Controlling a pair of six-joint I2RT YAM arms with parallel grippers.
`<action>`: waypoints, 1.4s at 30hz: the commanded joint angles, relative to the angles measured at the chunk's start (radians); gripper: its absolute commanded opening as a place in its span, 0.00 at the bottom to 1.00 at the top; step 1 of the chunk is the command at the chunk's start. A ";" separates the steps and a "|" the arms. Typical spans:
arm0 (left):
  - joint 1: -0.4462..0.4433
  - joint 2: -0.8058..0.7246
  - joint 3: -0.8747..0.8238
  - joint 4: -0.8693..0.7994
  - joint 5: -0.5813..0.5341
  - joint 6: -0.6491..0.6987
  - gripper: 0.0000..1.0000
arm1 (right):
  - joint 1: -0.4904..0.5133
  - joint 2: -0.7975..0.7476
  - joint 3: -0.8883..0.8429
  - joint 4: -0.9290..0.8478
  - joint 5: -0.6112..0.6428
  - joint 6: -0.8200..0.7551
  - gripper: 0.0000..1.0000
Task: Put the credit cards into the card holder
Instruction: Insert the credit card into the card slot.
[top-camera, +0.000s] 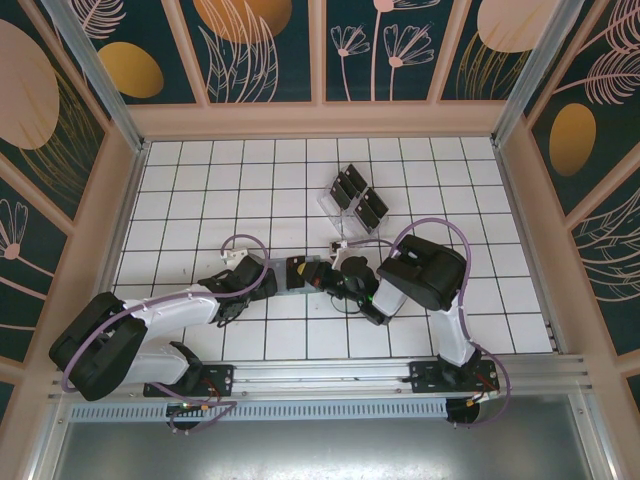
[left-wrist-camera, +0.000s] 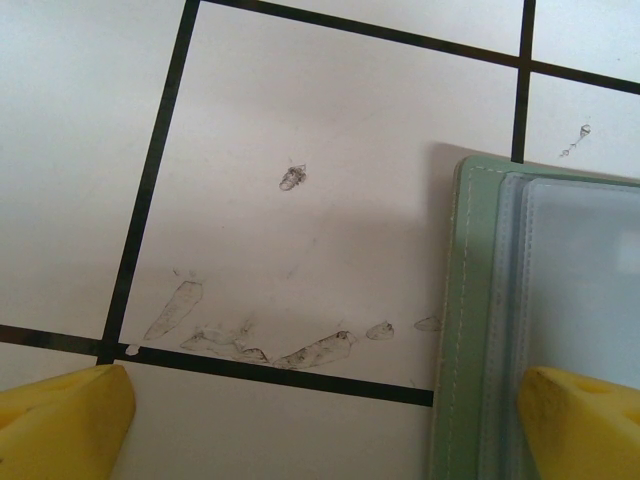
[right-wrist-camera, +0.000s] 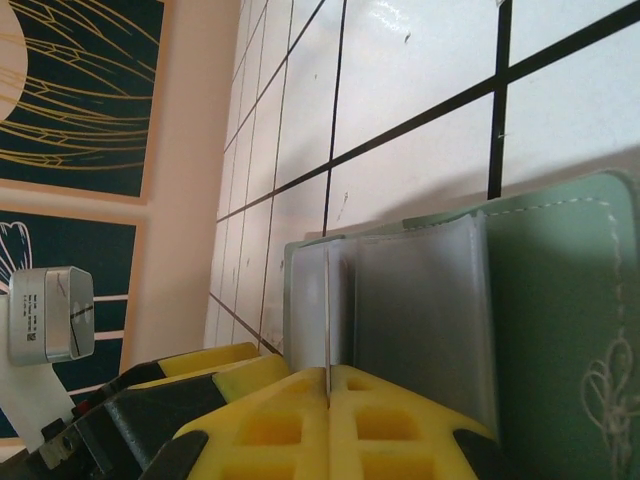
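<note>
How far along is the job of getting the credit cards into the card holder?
Nothing looks done yet: all but one of the credit cards sit in the clear rack, and the pockets in view on the card holder look empty. In hand: the right fingers are shut on a black credit card over the holder, while the left fingers are open across its edge. Left to do: load every card.
</note>
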 joint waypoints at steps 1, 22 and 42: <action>-0.002 0.017 -0.034 -0.064 0.009 0.008 0.98 | 0.013 0.025 -0.013 -0.004 0.036 0.029 0.00; -0.004 0.017 -0.035 -0.061 0.009 0.009 0.98 | 0.036 -0.022 -0.010 -0.172 0.072 0.085 0.00; -0.003 0.019 -0.034 -0.061 0.009 0.010 0.98 | 0.043 -0.060 -0.001 -0.296 0.080 0.111 0.00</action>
